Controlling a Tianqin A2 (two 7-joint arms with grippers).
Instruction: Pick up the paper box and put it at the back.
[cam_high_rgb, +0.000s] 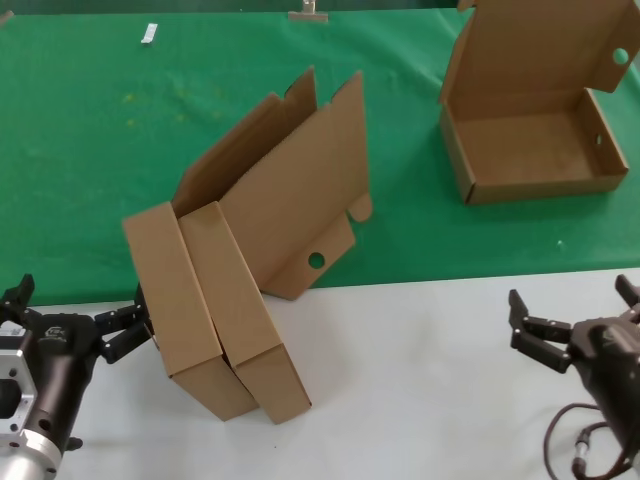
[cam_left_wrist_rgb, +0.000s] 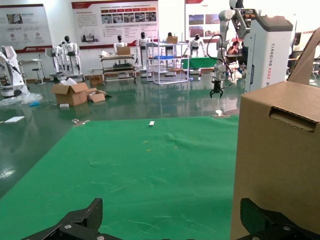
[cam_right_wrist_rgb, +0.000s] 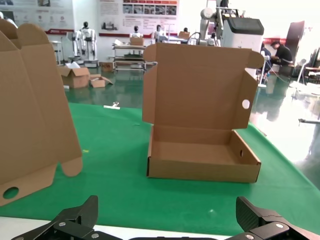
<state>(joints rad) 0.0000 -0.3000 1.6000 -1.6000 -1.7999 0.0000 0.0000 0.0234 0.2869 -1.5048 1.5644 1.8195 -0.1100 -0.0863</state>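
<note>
Head view: left gripper (cam_high_rgb: 128, 328) low at the robot's left over the white tabletop (cam_high_rgb: 420, 380), fingers spread apart and holding nothing. Just off its fingertips (cam_high_rgb: 118, 345), on the side toward the table's middle, stands the paper box (cam_high_rgb: 172, 300), tipped up on edge with its flat brown face toward the gripper. Whether the upper finger touches that face cannot be told from here. A second box (cam_high_rgb: 245, 320) of the same kind leans against its far side, lid (cam_high_rgb: 300, 195) swung open and reaching back over the green cloth (cam_high_rgb: 90, 160); a small round hole shows in the lid's front flap. Both boxes stand on the white tabletop, right at the cloth's near edge.

Left wrist view: the paper box (cam_left_wrist_rgb: 277, 160) fills the space just beyond one finger (cam_left_wrist_rgb: 262, 220), its side wall upright with a slot cut near the top. The other finger (cam_left_wrist_rgb: 82, 217) has only green cloth beyond it. The box is not between the two fingers.

Right gripper (cam_high_rgb: 575, 325) sits low at the robot's right over the tabletop, fingers released and wide, empty. In the right wrist view a third box (cam_right_wrist_rgb: 202, 130) rests on the cloth well beyond its fingers (cam_right_wrist_rgb: 75, 220), lid standing upright, tray open.
</note>
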